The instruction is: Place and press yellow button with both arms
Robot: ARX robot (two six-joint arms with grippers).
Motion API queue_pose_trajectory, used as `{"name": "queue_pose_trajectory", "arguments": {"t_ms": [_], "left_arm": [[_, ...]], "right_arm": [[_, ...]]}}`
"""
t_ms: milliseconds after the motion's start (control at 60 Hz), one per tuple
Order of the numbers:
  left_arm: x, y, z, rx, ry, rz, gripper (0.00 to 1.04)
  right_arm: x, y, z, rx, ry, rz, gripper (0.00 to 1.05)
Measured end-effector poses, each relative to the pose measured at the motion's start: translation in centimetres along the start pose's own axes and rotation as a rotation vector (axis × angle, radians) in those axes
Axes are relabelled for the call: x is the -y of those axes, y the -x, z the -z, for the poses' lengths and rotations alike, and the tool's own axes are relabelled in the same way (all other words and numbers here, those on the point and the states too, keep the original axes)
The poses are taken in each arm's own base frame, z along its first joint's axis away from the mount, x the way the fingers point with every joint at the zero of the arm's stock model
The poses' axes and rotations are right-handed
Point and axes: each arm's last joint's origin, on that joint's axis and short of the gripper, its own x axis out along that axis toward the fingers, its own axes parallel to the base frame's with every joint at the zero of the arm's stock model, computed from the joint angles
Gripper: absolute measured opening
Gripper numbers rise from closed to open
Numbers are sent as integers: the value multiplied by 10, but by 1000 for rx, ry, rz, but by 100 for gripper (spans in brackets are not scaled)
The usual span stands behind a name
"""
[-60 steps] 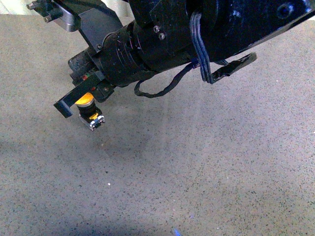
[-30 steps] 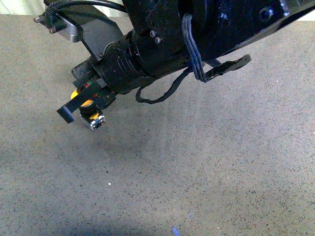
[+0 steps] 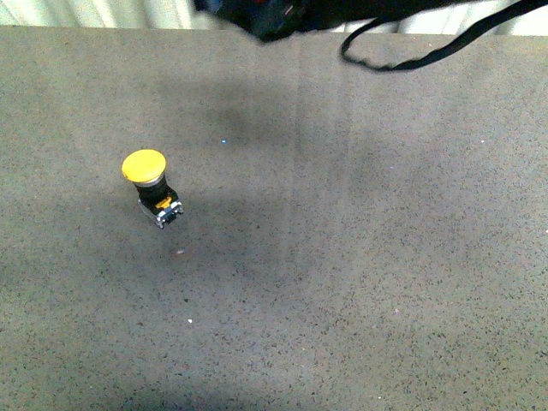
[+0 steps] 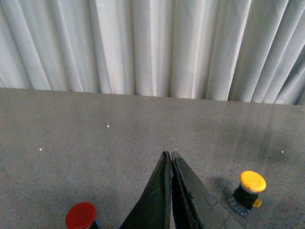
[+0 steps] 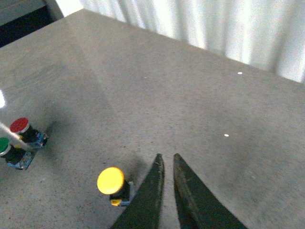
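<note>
The yellow button (image 3: 151, 182) stands upright on the grey table, left of centre in the front view, with nothing touching it. It also shows in the left wrist view (image 4: 249, 191) and in the right wrist view (image 5: 112, 185). My left gripper (image 4: 170, 155) is shut and empty, its tips pressed together above the table, apart from the button. My right gripper (image 5: 166, 157) is open by a narrow gap and empty, raised beside the button. In the front view only a bit of a black arm (image 3: 274, 13) and a cable (image 3: 428, 51) show at the top edge.
A red button (image 4: 81, 215) stands near my left gripper. A red button (image 5: 23, 129) and a green button (image 5: 5, 148) stand together on blue bases at the edge of the right wrist view. White curtains (image 4: 152, 47) hang behind the grey table (image 3: 360, 274).
The arm that hovered over the yellow button has lifted away, almost out of the front view. The button stays standing in the same spot.
</note>
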Motion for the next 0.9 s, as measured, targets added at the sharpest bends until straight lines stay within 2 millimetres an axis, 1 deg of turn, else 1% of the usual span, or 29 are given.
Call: {"name": "queue_pose_trajectory", "arguments": {"t_ms": [17, 67, 83, 133, 150, 183, 233, 267, 350, 467, 633, 900], "left_arm": [[0, 0, 0, 0, 0, 0, 2], [0, 0, 0, 0, 0, 0, 2], [0, 0, 0, 0, 0, 0, 2], [0, 0, 0, 0, 0, -1, 2], [0, 0, 0, 0, 0, 0, 2], [0, 0, 0, 0, 0, 0, 2], [0, 0, 0, 0, 0, 0, 2], [0, 0, 0, 0, 0, 0, 2], [0, 0, 0, 0, 0, 0, 2], [0, 0, 0, 0, 0, 0, 2], [0, 0, 0, 0, 0, 0, 2], [0, 0, 0, 0, 0, 0, 2]], "right_arm": [[3, 13, -1, 13, -11, 24, 12], [8, 38, -1, 34, -37, 69, 23], [8, 45, 0, 45, -36, 98, 25], [7, 59, 2, 148, 8, 334, 17], [7, 62, 2, 170, 14, 374, 15], [6, 73, 4, 251, 27, 521, 8], [5, 84, 8, 301, 29, 636, 1], [4, 94, 14, 321, 30, 701, 1], [2, 110, 29, 314, 26, 735, 1], [-4, 127, 48, 294, 25, 724, 1], [-11, 149, 65, 298, 23, 735, 1], [-22, 178, 87, 296, 23, 727, 1]]}}
